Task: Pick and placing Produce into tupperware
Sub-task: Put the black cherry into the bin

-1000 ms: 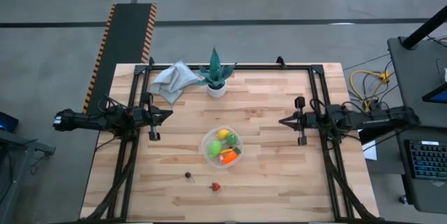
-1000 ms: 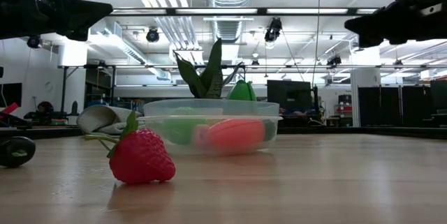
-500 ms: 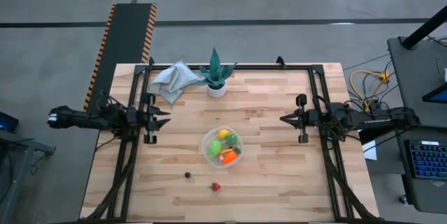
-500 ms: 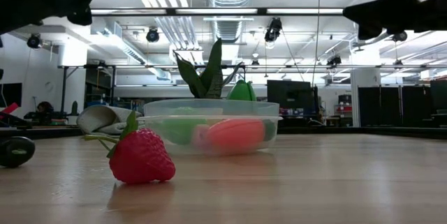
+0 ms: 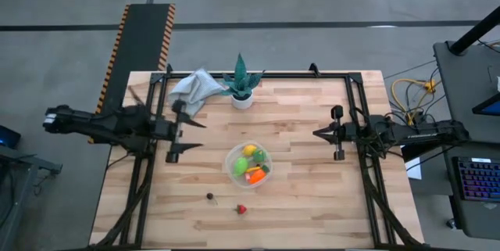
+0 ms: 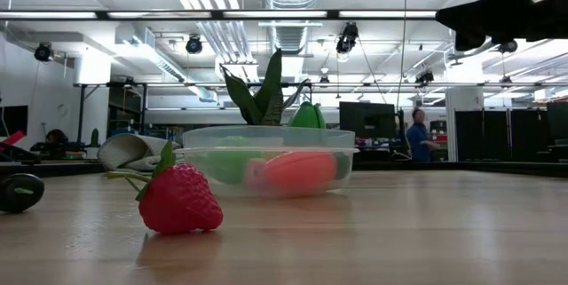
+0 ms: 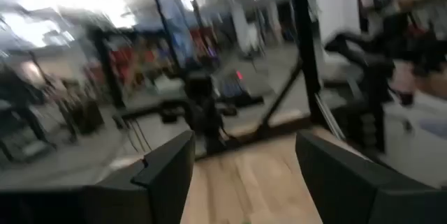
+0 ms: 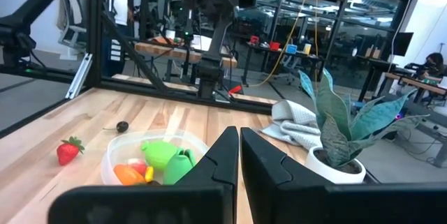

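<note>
The round clear tupperware (image 5: 248,165) stands mid-table and holds an orange carrot (image 5: 255,176), a yellow lemon (image 5: 249,150) and green pieces (image 5: 240,165). A red strawberry (image 5: 241,209) and a small dark bit (image 5: 210,197) lie on the wood nearer the front edge. In the low view the strawberry (image 6: 180,201) lies on its side in front of the tupperware (image 6: 266,156). My left gripper (image 5: 195,134) hovers open over the table's left side, with nothing between its fingers (image 7: 167,175). My right gripper (image 5: 316,134) waits shut over the right side, pointing at the tupperware (image 8: 150,158).
A teal spiky plant in a white pot (image 5: 241,87) and a grey cloth (image 5: 191,91) sit at the far edge. Black frame rails run along both table sides. A person (image 6: 417,134) stands in the room far behind the table.
My left gripper has risen, leaving the low view through its top, and has moved a little toward the table's middle. Its fingers, shut before, now stand wide apart. The produce and tupperware have kept still.
</note>
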Available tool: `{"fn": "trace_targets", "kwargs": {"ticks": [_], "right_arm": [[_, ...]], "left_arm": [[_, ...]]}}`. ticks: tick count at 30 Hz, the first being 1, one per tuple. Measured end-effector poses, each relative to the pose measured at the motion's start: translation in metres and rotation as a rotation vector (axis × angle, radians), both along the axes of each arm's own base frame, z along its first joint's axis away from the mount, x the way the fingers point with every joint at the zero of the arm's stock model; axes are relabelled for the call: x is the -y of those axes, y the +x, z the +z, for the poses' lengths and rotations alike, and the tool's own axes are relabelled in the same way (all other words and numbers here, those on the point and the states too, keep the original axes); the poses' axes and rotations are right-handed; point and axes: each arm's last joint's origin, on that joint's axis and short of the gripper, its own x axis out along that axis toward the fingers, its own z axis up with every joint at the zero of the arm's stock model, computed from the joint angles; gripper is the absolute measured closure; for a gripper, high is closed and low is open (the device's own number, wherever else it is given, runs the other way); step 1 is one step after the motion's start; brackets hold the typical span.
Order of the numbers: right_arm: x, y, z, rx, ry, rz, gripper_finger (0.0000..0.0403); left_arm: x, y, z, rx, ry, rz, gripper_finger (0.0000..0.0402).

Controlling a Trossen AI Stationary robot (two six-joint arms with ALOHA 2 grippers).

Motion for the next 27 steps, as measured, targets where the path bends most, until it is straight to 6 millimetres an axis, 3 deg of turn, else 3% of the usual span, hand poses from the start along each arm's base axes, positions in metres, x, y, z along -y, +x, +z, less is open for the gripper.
{"fn": "trace_targets", "kwargs": {"ticks": [4, 10, 19, 27], "right_arm": [[0.0, 0.0, 0.0, -0.002, 0.0, 0.0, 0.0394], [0.0, 0.0, -0.002, -0.019, 0.004, 0.0, 0.0394], [0.0, 0.0, -0.003, -0.028, 0.002, 0.0, 0.0394], [0.0, 0.001, -0.004, -0.039, 0.0, 0.0, 0.0394]], "left_arm": [[0.012, 0.025, 0.023, -0.144, 0.032, -0.043, 0.0167], [0.034, 0.059, 0.036, -0.35, 0.182, -0.077, 0.0166], [0.064, 0.093, 0.022, -0.604, 0.261, -0.101, 0.0166], [0.086, 0.102, -0.003, -0.751, 0.235, -0.12, 0.0166]]}}
